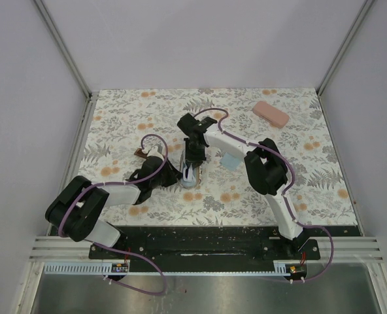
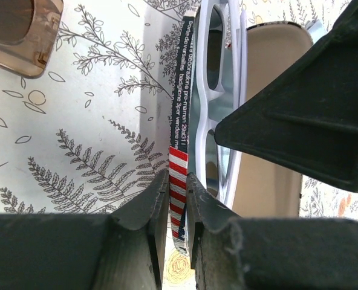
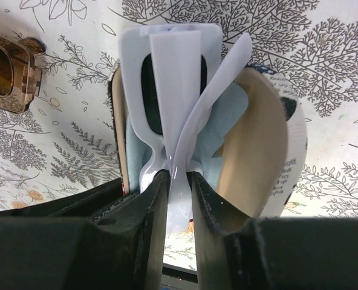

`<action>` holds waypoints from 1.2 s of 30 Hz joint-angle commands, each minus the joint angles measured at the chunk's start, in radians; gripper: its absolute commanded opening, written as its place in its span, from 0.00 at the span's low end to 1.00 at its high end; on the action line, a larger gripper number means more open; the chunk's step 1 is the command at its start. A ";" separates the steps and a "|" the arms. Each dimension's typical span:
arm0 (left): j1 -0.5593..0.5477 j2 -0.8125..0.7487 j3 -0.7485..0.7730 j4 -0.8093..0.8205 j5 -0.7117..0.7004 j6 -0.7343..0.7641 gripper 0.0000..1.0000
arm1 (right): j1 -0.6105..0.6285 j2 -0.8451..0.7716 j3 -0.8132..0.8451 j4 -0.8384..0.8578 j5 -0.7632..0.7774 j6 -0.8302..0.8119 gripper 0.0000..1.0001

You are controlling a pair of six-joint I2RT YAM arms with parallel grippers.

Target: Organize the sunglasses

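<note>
White sunglasses (image 3: 173,60) are standing partway inside the open pouch (image 3: 260,151), near the middle of the floral surface (image 1: 311,186). The right pincer (image 3: 179,181) is pinching one folded arm of the frame, while the left pincer (image 2: 178,178) is pinching the pouch's striped edge. Nearby to the left, brown sunglasses (image 1: 141,154) are lying flat, and a pink case (image 1: 270,113) is lying well apart at the far right.

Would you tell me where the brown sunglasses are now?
The brown sunglasses lie on the table, left of centre in the top view, just left of the left pincer.
</note>
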 commanded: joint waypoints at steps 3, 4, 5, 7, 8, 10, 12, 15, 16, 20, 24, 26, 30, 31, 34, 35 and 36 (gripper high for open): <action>-0.005 0.006 0.003 0.092 -0.015 -0.014 0.19 | -0.004 -0.083 -0.061 0.055 -0.051 0.017 0.23; -0.005 0.005 0.004 0.091 -0.014 -0.016 0.19 | -0.004 -0.086 -0.072 0.060 -0.060 0.018 0.21; -0.005 0.005 0.006 0.089 -0.015 -0.014 0.19 | -0.004 -0.092 -0.075 0.061 -0.069 0.018 0.21; -0.005 0.005 0.006 0.086 -0.017 -0.014 0.19 | -0.004 -0.106 -0.095 0.073 -0.081 0.032 0.20; -0.005 0.008 0.007 0.086 -0.018 -0.016 0.19 | -0.006 -0.116 -0.108 0.086 -0.087 0.038 0.20; -0.005 0.009 0.009 0.088 -0.017 -0.017 0.19 | -0.004 -0.127 -0.127 0.098 -0.095 0.049 0.20; -0.005 0.013 0.009 0.089 -0.014 -0.022 0.19 | -0.006 -0.126 -0.139 0.106 -0.103 0.051 0.20; -0.005 0.014 0.009 0.089 -0.011 -0.028 0.20 | -0.006 -0.121 -0.151 0.118 -0.112 0.051 0.19; -0.005 0.014 0.009 0.091 -0.012 -0.029 0.20 | -0.004 -0.119 -0.153 0.123 -0.118 0.049 0.19; -0.005 0.014 0.007 0.085 -0.018 -0.049 0.22 | -0.003 -0.118 -0.156 0.133 -0.129 0.055 0.18; -0.005 0.025 0.017 0.080 -0.015 -0.055 0.22 | -0.001 -0.122 -0.171 0.143 -0.141 0.052 0.18; -0.004 0.032 0.021 0.081 -0.011 -0.062 0.24 | -0.001 -0.122 -0.176 0.147 -0.135 0.048 0.18; -0.005 0.023 0.009 0.098 -0.005 -0.071 0.31 | -0.003 -0.115 -0.175 0.147 -0.134 0.046 0.18; -0.005 0.017 0.006 0.098 -0.002 -0.072 0.34 | -0.001 -0.115 -0.175 0.147 -0.131 0.048 0.18; -0.002 0.002 0.017 0.069 0.002 -0.071 0.35 | -0.003 -0.112 -0.171 0.147 -0.123 0.046 0.18; 0.000 -0.009 0.015 0.057 0.002 -0.071 0.35 | -0.003 -0.112 -0.170 0.147 -0.120 0.044 0.17; 0.003 -0.018 0.014 0.051 0.002 -0.071 0.36 | -0.001 -0.109 -0.168 0.146 -0.120 0.041 0.17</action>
